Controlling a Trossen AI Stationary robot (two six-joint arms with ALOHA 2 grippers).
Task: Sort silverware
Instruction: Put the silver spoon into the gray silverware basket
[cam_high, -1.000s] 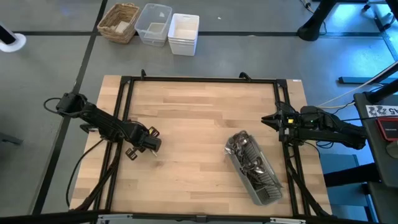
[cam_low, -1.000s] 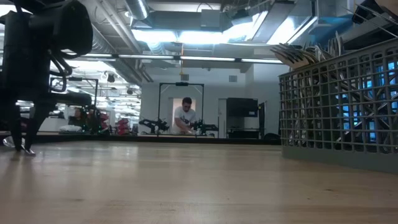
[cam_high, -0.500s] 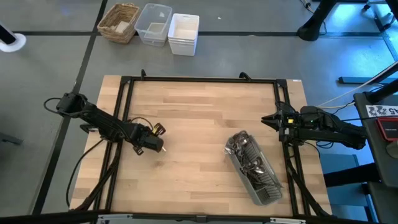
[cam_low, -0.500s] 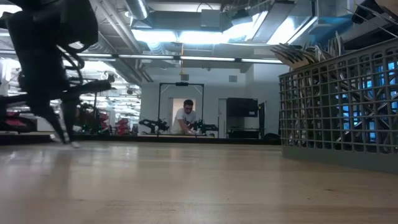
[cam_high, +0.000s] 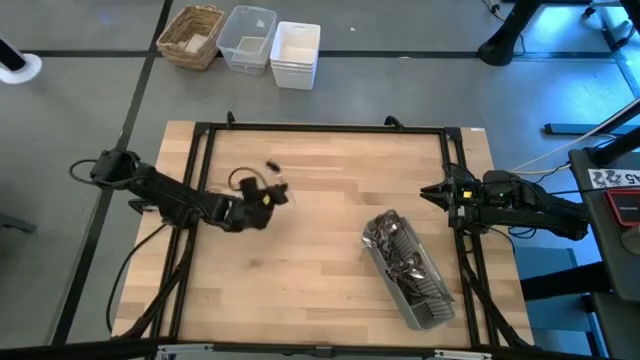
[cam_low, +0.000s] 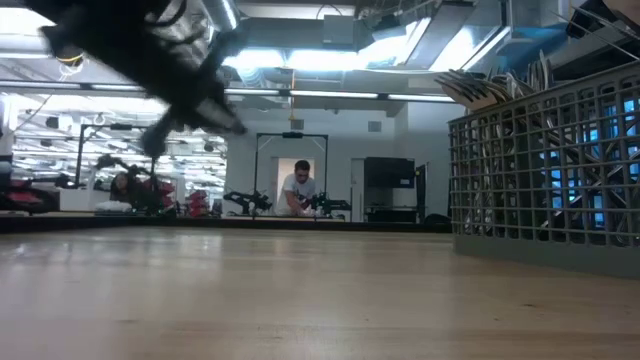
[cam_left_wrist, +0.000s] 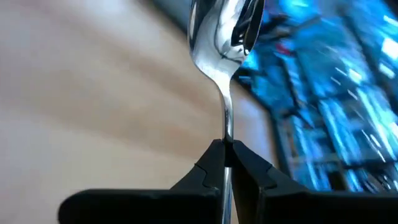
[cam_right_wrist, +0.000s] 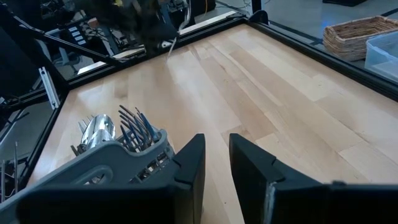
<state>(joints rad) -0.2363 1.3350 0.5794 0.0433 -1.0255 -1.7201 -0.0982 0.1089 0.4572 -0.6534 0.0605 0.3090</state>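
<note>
Lifted off the table, left end effector (cam_left_wrist: 228, 152) pinches a spoon (cam_left_wrist: 224, 37), caddy (cam_high: 408, 268) well apart.

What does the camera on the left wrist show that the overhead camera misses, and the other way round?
Only the left wrist view shows the spoon pinched by its handle in the shut left gripper. Only the high view shows the whole layout: the grey caddy lying full of silverware, the right gripper waiting at the table's right edge, and three bins beyond the table. Both show the wooden table and the left gripper.
</note>
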